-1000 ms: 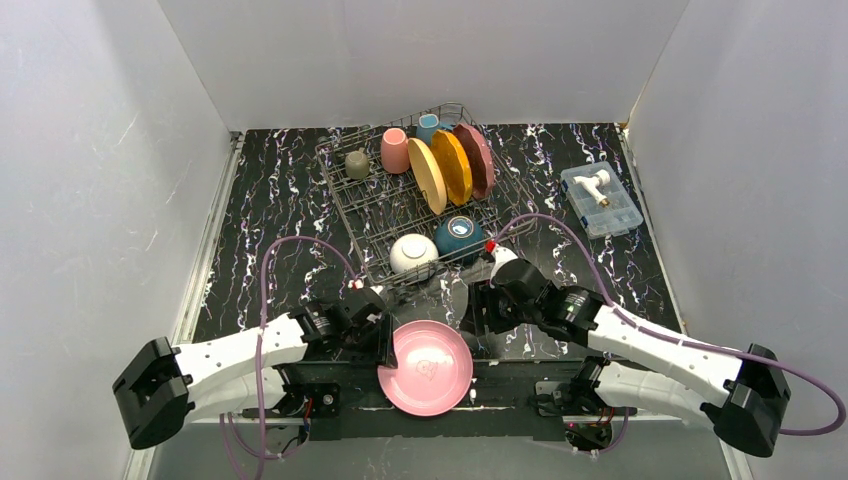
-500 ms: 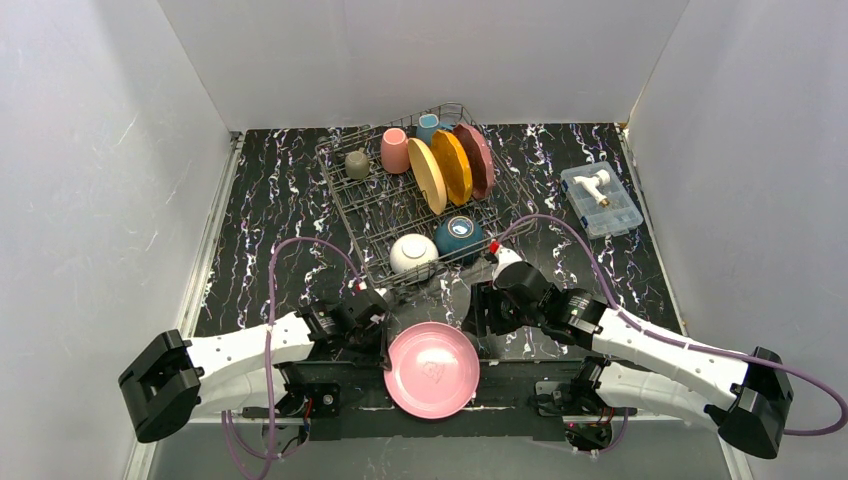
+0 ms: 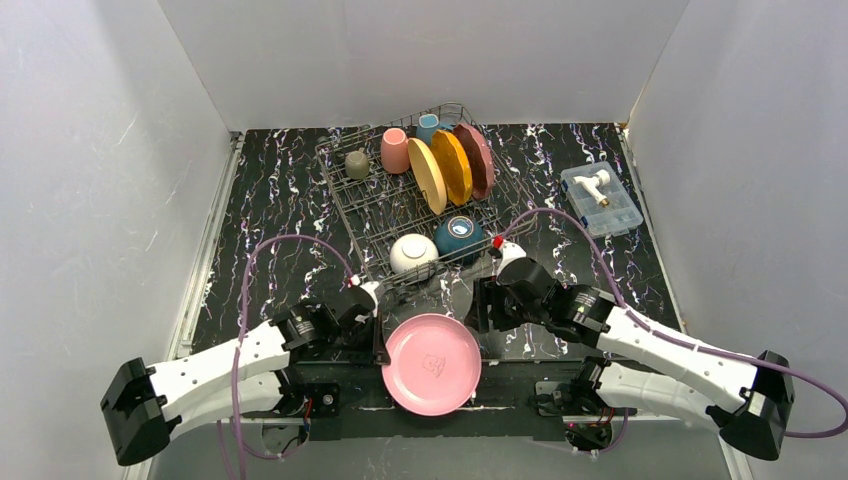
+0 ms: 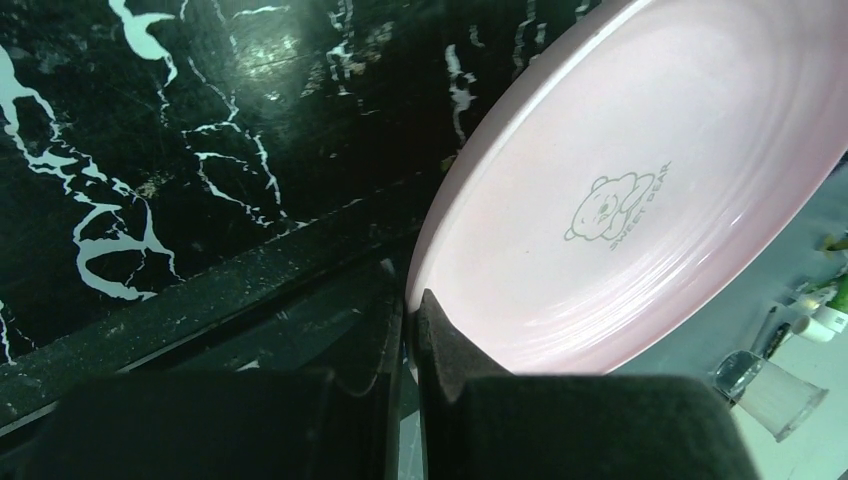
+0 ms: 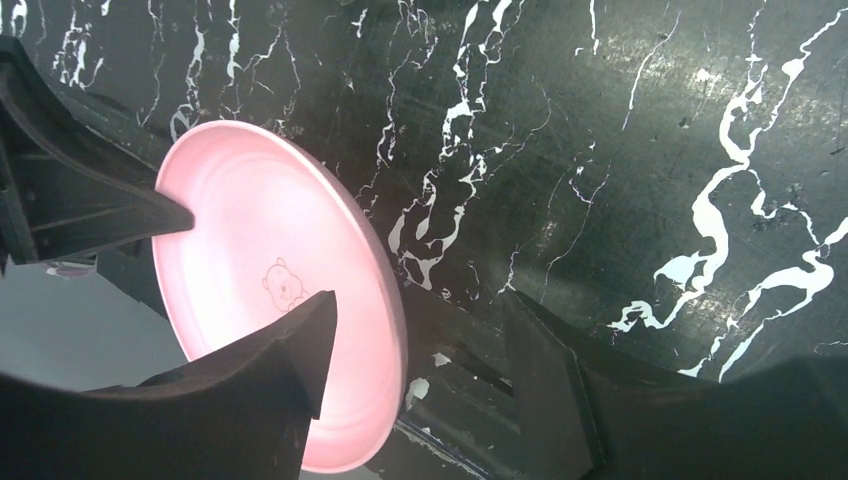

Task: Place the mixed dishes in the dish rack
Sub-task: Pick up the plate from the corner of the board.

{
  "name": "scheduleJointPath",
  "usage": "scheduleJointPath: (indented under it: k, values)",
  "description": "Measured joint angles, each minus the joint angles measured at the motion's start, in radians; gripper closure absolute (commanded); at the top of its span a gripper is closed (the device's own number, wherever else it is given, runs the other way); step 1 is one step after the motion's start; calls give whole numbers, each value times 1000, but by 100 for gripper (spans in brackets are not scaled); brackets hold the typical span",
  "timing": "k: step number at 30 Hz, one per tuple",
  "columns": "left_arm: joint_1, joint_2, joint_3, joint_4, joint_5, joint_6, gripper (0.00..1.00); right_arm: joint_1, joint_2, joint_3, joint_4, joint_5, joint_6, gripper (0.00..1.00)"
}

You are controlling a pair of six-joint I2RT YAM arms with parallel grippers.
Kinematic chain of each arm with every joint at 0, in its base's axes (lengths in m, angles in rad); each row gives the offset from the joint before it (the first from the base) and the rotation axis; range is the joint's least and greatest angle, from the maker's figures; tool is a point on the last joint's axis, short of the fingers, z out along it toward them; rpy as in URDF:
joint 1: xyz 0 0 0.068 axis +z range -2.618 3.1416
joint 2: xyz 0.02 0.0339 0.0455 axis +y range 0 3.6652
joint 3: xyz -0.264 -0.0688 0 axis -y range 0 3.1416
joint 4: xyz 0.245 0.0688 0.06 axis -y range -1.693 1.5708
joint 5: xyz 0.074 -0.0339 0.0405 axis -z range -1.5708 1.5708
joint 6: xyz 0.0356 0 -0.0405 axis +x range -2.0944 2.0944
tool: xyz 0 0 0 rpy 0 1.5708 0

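You've got the L gripper [image 4: 410,300] clamped on the left rim of the pink plate [image 3: 432,362], at the near table edge btw the arm bases. R gripper [image 5: 420,300] has its fingers apart, just beside the plate's right rim. Farther back, the dish rack [image 3: 368,212] holds a white bowl [image 3: 413,253] and a teal bowl [image 3: 459,235].

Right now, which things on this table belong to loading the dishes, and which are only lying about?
Part of the job:
pink plate, gripped at its rim by the left hand
dish rack, holding yellow plate, orange plate, dark red plate, pink mug, blue mug, olive mug, white bowl, teal bowl

Lying about:
clear box with a white item, right of the rack
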Motion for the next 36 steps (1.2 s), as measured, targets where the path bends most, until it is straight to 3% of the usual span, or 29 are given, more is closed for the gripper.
scheduleJointPath:
  k: [14,36]
  values:
    - [0,-142,86,-97,-33,15,100,0,-84,21,-18,-31,-14,21]
    - [0,-268,191,-145,-58,26,100,4,-153,-29,111,-273,19,23]
